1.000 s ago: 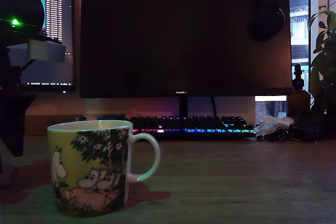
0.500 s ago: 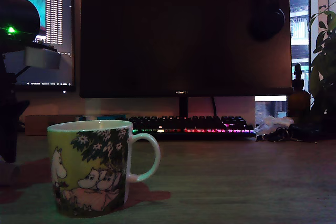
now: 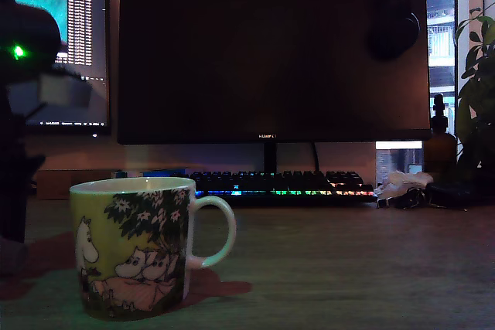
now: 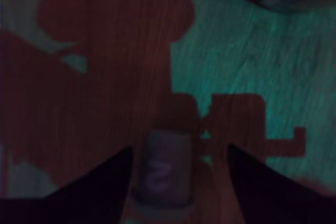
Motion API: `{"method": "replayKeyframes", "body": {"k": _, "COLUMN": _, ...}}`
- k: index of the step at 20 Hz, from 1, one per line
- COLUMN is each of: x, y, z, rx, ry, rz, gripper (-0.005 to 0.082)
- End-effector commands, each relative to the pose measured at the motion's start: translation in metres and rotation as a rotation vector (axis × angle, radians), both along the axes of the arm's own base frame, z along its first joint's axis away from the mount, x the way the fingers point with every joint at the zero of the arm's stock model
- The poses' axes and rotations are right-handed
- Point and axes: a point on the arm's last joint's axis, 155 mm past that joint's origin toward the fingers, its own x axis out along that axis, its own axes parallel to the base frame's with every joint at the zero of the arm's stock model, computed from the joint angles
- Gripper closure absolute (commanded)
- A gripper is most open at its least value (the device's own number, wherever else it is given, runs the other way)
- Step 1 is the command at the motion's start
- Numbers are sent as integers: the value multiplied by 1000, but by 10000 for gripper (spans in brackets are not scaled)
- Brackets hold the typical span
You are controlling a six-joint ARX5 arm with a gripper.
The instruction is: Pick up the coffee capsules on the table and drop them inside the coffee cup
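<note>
Wrist view shows our gripper [image 4: 178, 182] lowered, jaws spread around, not yet gripping, a capsule [image 4: 164, 174] between them.

Both views are dim. A rainbow-backlit black keyboard [image 3: 282, 185] and a bright screen [image 3: 73, 36] (far back) give the light. The wrist view is blurred, green-tinted, with reddish shadows across the brown wood-grain table [image 4: 262, 72].
</note>
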Motion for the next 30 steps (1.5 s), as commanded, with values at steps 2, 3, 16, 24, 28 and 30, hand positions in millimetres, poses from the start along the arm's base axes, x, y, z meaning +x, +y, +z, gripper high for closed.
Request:
{"method": "replayKeyframes", "body": {"k": 2, "x": 2, "y": -1, "z": -3, "rx": -2, "ry": 7, "rz": -3, "gripper": 259}}
{"method": "replayKeyframes", "body": {"k": 3, "x": 2, "y": 1, "z": -4, "rx": 8, "ry": 7, "rz": -1, "gripper": 259}}
{"method": "replayKeyframes", "body": {"k": 16, "x": 9, "y": 6, "z": -4, "rx": 39, "ry": -23, "rz": 9, "gripper": 537}}
{"method": "replayKeyframes", "body": {"k": 24, "x": 23, "y": 3, "z": 21, "rx": 10, "ry": -101, "rz": 62, "gripper": 537}}
{"method": "replayKeyframes", "body": {"k": 28, "x": 24, "y": 0, "z": 55, "rx": -63, "ry": -179, "rz": 135, "gripper": 537}}
{"method": "replayKeyframes", "body": {"k": 30, "x": 24, "y": -6, "z": 75, "rx": -138, "ry": -217, "rz": 200, "gripper": 537}}
